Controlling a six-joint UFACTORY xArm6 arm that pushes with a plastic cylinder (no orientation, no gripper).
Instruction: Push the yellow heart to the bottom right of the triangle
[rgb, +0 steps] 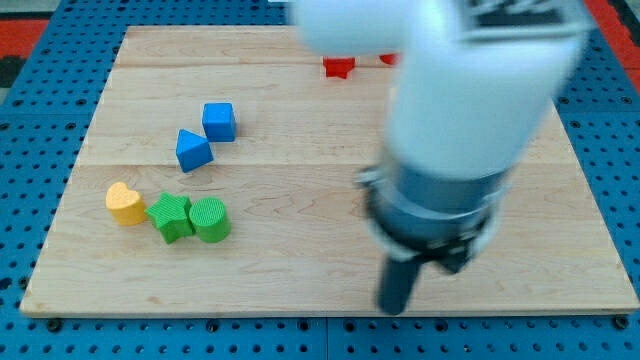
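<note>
The yellow heart (125, 203) lies at the view's left on the wooden board (300, 250). The blue triangle (192, 150) sits above and to the right of it, with a blue cube (219, 121) just beyond. My tip (395, 307) is near the board's bottom edge, right of centre, far to the right of the heart and the triangle. It touches no block.
A green star (171, 216) and a green cylinder (210, 220) sit side by side just right of the heart. A red star (339, 67) and another red block (388, 58), partly hidden by the arm, lie near the view's top. The arm's white body hides the upper right.
</note>
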